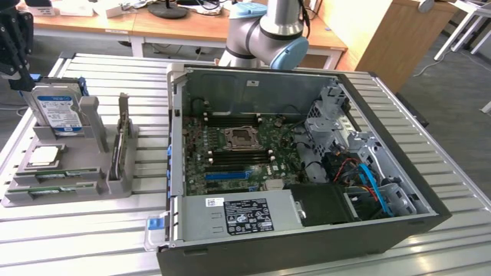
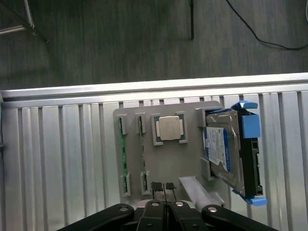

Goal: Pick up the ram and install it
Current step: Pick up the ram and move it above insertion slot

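- The ram has not been picked up. Two green sticks lie side by side in the low slots of the grey holder, at the end farthest from the hard drive that stands in the holder's tall bay.
- The gripper hangs above the holder with its jaws closed on nothing. From the wrist camera its tips sit over the holder's edge, nearer the ram than the hard drive, and clear of both.
- The silver CPU chip rests in its own pocket on the holder, between the ram and the hard drive.
- The computer case lies open just beside the holder. On its motherboard the long dark slots appear empty, so my judgement is that the whole job — the grasp, the carry and the seating — is yet to be done.
- Writing: the hard drive has a blue-and-white label, the ram has pale stickers, and the power supply in the case has a black-and-white plate — all of it too small to read.
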